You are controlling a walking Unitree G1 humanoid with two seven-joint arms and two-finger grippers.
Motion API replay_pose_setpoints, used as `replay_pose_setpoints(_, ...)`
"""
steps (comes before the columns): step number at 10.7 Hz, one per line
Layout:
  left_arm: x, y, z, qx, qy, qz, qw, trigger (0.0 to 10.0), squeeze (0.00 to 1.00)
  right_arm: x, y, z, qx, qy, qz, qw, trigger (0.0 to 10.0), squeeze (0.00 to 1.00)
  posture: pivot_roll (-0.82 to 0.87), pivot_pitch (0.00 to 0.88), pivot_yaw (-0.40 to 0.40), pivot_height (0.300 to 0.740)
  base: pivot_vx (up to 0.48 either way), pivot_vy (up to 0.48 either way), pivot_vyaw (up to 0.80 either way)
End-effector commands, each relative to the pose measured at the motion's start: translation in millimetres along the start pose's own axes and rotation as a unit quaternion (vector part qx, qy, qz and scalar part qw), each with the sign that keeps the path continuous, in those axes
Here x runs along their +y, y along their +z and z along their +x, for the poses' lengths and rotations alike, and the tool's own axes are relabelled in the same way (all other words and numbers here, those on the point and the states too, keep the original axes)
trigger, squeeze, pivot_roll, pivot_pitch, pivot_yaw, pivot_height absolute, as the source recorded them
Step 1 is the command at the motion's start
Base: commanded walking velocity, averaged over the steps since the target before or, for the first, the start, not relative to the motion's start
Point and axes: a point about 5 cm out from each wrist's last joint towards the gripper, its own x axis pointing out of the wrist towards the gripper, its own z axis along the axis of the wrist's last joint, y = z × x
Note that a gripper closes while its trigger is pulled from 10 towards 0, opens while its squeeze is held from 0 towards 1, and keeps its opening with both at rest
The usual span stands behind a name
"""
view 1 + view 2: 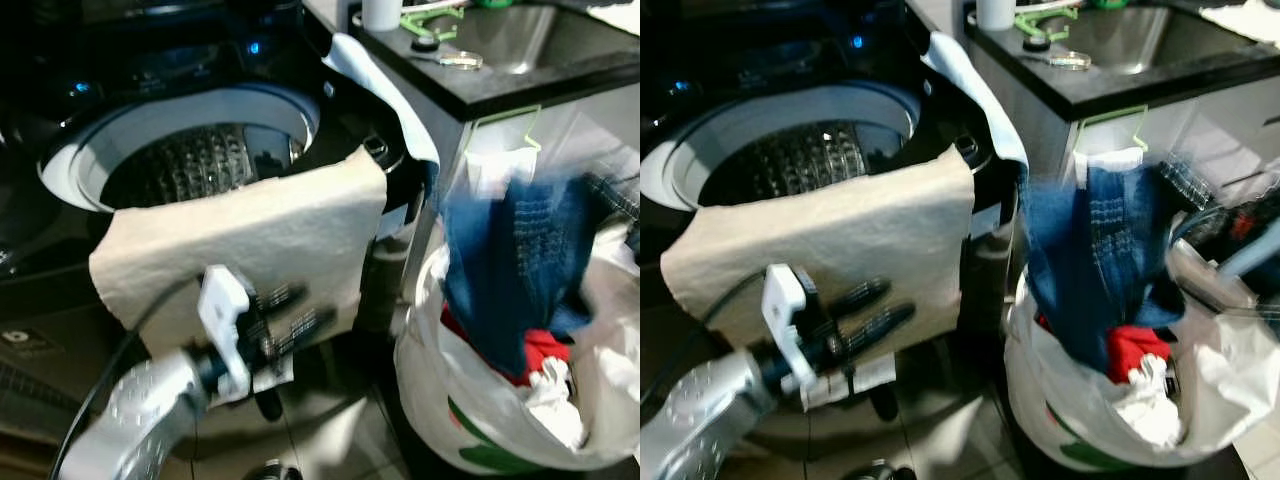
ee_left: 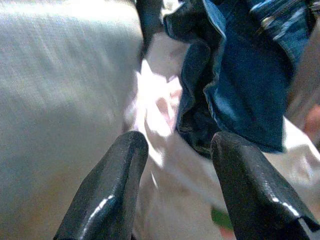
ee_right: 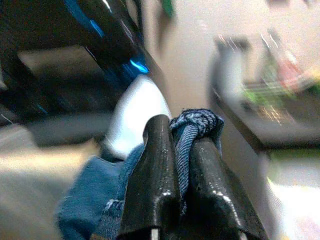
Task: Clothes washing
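The top-load washer [image 1: 60, 165] stands open, its steel drum [image 1: 200, 160] showing. A cream towel [image 1: 250, 230] is draped over the front rim. My left gripper [image 1: 290, 312] is low in front of that towel, open and holding nothing; in the left wrist view its fingertips [image 2: 125, 150] stand apart, facing the denim. A blue denim garment [image 1: 520, 260] hangs lifted above the white laundry bag [image 1: 440, 390] to the right of the washer. My right gripper [image 3: 182, 135] is shut on a bunched fold of that denim [image 3: 197, 122]. My right arm [image 1: 1200, 275] shows beside the bag.
A pale blue cloth [image 1: 385, 90] hangs over the washer's right edge. A dark counter with a steel sink [image 1: 520, 40] stands at the back right, close above the bag. Red [image 1: 545, 348] and white clothes lie inside the bag. Tiled floor [image 1: 330, 440] lies below.
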Motion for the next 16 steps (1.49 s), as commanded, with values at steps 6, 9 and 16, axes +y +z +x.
replay_pose_setpoints(6,-22.2,70.4,24.1,-0.133,-0.105,-0.023,0.985,10.0,1.00,80.9,-12.1,41.4,0.016,0.143,0.109,0.983,0.0,0.00,-0.05,0.026,0.069,0.740,0.000,0.000,0.00)
replay_pose_setpoints(9,-26.8,76.3,33.5,-0.124,-0.133,-0.002,0.983,10.0,1.00,113.2,-36.3,40.7,0.077,0.204,0.137,0.966,0.0,0.00,-0.05,0.026,0.069,0.740,0.000,0.000,0.00)
replay_pose_setpoints(16,-15.2,52.3,48.0,-0.109,-0.117,-0.028,0.987,10.0,0.00,144.7,-8.9,42.5,0.033,0.303,0.155,0.940,0.0,0.00,-0.07,0.022,0.071,0.740,0.000,0.000,0.00)
